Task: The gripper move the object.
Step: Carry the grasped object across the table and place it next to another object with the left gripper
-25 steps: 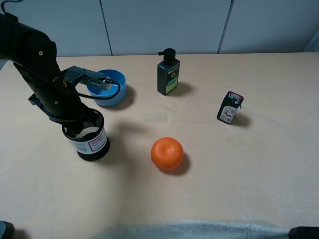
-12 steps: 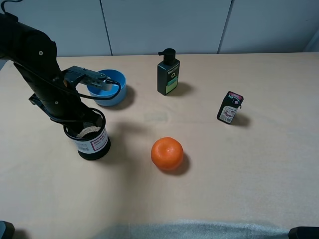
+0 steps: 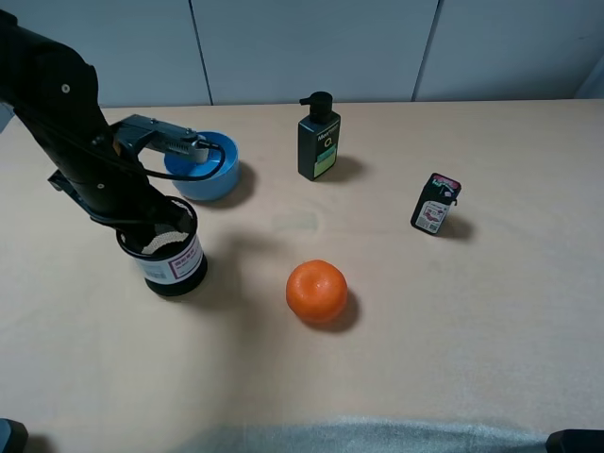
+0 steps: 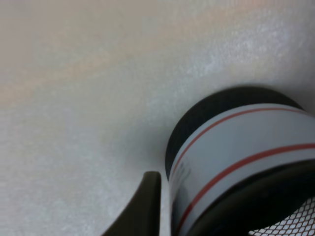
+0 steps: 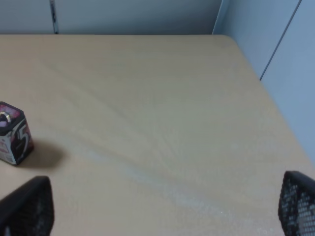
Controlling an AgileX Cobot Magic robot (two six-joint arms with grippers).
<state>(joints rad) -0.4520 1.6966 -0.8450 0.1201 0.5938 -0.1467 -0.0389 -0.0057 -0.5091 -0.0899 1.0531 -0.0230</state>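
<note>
Bright, even room light. A soft shadow lies just right of the orange [image 3: 317, 291] on the tabletop [image 3: 472, 359]. Left wrist view badly blurred: pen cup [image 4: 246, 147] close and out of focus, tabletop washed pale.

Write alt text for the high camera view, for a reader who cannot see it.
A black arm's tool grips the rim of a mesh cup, left on the table. Behind it sits a blue bowl; an orange, bottle and small box lie further right.
</note>
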